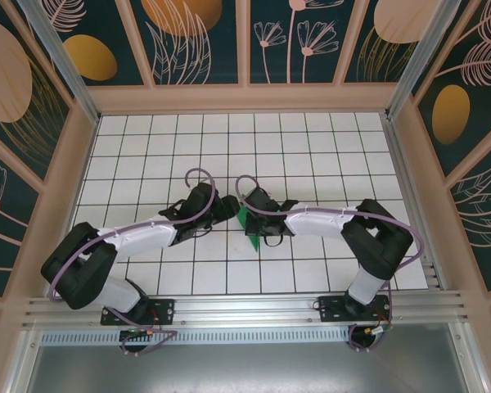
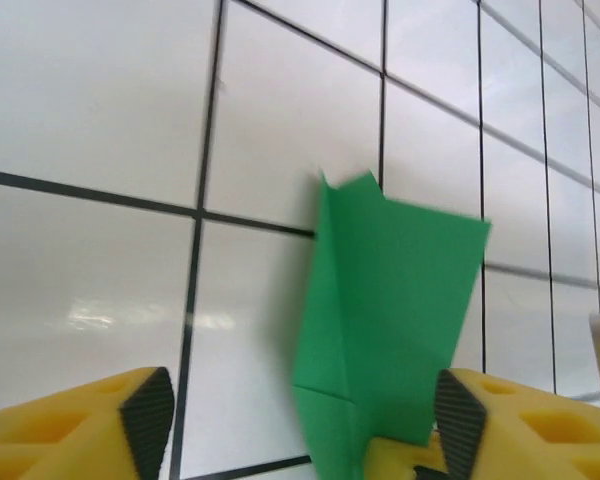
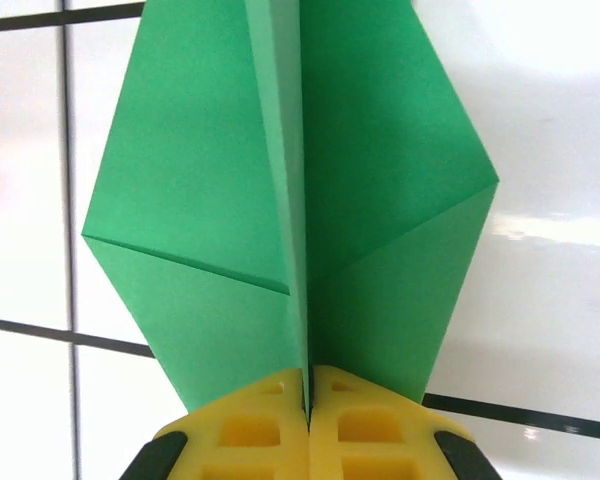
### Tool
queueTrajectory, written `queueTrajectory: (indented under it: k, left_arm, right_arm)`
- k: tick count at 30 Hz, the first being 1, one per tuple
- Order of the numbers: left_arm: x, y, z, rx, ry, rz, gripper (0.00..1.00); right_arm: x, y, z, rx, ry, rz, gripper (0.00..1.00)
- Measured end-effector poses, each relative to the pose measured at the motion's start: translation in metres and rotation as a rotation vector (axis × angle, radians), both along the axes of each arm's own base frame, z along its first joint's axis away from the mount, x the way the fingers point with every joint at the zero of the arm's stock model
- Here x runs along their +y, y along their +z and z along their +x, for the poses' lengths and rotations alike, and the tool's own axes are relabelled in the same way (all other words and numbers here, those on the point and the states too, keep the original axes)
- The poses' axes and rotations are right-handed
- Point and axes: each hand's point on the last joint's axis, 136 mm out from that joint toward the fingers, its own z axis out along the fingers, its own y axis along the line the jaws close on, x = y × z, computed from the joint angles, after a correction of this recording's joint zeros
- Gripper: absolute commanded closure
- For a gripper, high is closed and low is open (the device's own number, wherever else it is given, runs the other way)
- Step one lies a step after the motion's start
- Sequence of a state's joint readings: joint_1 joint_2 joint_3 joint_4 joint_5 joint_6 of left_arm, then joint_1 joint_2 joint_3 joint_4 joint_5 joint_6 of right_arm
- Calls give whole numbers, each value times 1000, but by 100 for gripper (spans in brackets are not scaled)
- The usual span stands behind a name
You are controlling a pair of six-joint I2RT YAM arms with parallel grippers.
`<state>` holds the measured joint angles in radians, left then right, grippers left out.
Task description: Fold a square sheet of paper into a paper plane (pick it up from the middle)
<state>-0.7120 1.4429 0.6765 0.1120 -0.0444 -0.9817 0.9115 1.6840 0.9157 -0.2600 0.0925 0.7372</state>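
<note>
So that both flaps spread evenly, my right fingers (image 3: 250, 430) clamp the paper (image 3: 200, 200) along its middle crease; my left fingers (image 2: 70, 425) hover apart beside it.

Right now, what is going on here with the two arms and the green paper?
The two arms meet over the middle of the gridded table, folding a paper plane. The right gripper is shut on the green paper, pinching it at its centre crease, with a creased flap spreading to each side. The left gripper is open, both fingers beside the paper, not closed on it. The paper is already folded into a wedge.
</note>
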Motion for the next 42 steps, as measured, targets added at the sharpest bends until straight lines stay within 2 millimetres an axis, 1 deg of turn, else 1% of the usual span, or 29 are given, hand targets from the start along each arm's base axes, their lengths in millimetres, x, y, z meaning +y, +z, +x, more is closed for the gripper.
queueTrajectory:
  k: [2, 5, 7, 9, 12, 15, 19, 24, 28, 34, 37, 39, 42]
  left_arm:
    - [12, -1, 3, 2, 42, 31, 18]
    - [31, -11, 3, 33, 104, 90, 15]
    - [41, -16, 3, 49, 134, 116, 12]
    - [50, -22, 1, 64, 163, 141, 10]
    - [58, -28, -3, 81, 180, 168, 7]
    - [60, -31, -4, 87, 185, 179, 5]
    - [62, -31, -4, 87, 191, 182, 1]
    - [64, -32, -4, 87, 200, 194, 2]
    - [66, -32, -5, 89, 203, 201, 1]
    - [69, -35, -6, 94, 208, 212, 2]
    - [74, -37, -5, 100, 221, 216, 1]
    - [79, -36, -4, 101, 234, 215, 1]
    - [87, -34, -2, 101, 258, 208, 1]
  right_arm:
    - [-9, -1, 1, -9, -9, -46, 95]
    - [-16, 0, 3, -20, -17, -88, 93]
    - [-17, 2, 5, -29, -20, -98, 90]
    - [-15, 3, 8, -37, -25, -99, 84]
    - [-14, 0, 10, -36, -28, -102, 82]
    - [-14, -4, 9, -25, -45, -103, 81]
    - [-9, -7, 9, -25, -67, -88, 81]
    - [-8, -12, 7, -32, -95, -99, 81]
    - [-9, -13, 7, -49, -115, -114, 82]
    - [-6, -12, 9, -80, -126, -136, 88]
    - [-8, -6, 15, -98, -131, -157, 90]
    - [-8, 3, 25, -118, -143, -161, 91]
    - [-10, 21, 51, -158, -173, -145, 92]
